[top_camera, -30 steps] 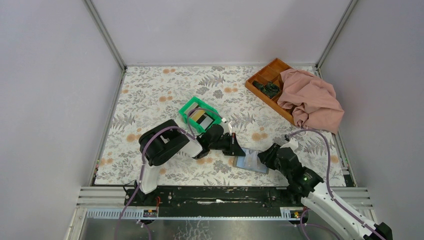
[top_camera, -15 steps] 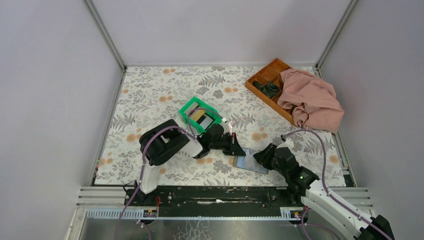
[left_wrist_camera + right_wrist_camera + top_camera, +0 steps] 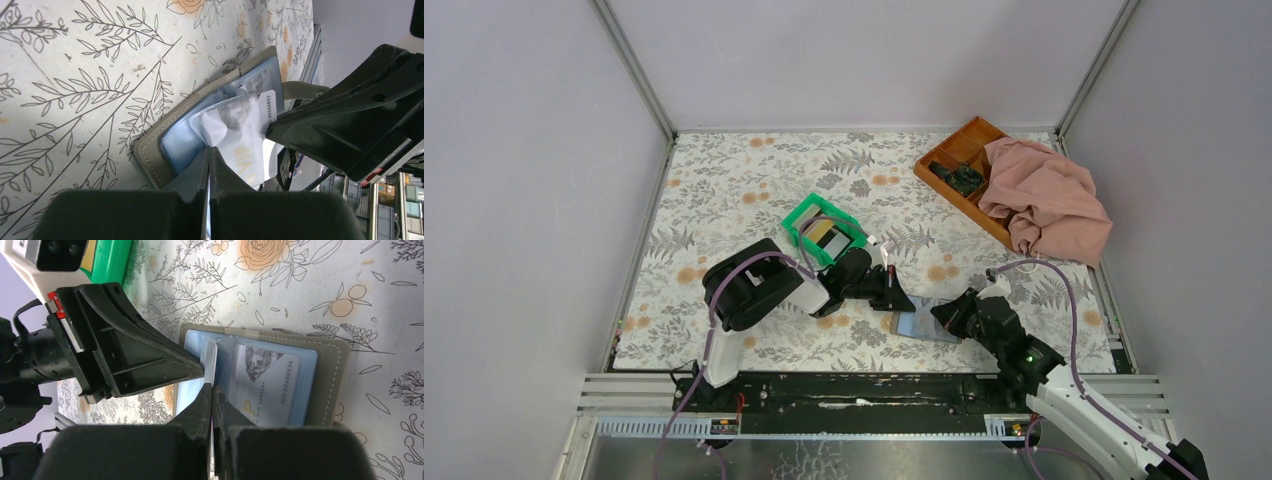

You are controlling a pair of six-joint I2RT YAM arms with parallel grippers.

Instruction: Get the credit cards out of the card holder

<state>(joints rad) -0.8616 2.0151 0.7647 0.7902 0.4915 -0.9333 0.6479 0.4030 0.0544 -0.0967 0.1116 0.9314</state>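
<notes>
The card holder [image 3: 921,325] lies open on the floral mat near the front edge, tan cover [image 3: 150,150] outside, blue slots [image 3: 305,385] inside. A whitish credit card [image 3: 265,380] with a printed number lies in a slot. Another numbered card [image 3: 245,130] sits in a clear leaf that stands up from the middle. From the left, my left gripper [image 3: 209,150] is shut on that leaf of the holder. My right gripper [image 3: 212,387] comes from the opposite side and is shut on the raised leaf's edge where the card shows. The two sets of fingertips nearly touch.
A green bin [image 3: 824,232] holding flat card-like pieces stands just behind the left arm. At the back right, an orange-brown compartment tray [image 3: 954,155] is partly covered by a pink cloth [image 3: 1044,200]. The metal rail [image 3: 864,385] runs close in front of the holder.
My right gripper has slid a little left over the card holder and gone from open to shut. The left gripper stayed shut in the same place.
</notes>
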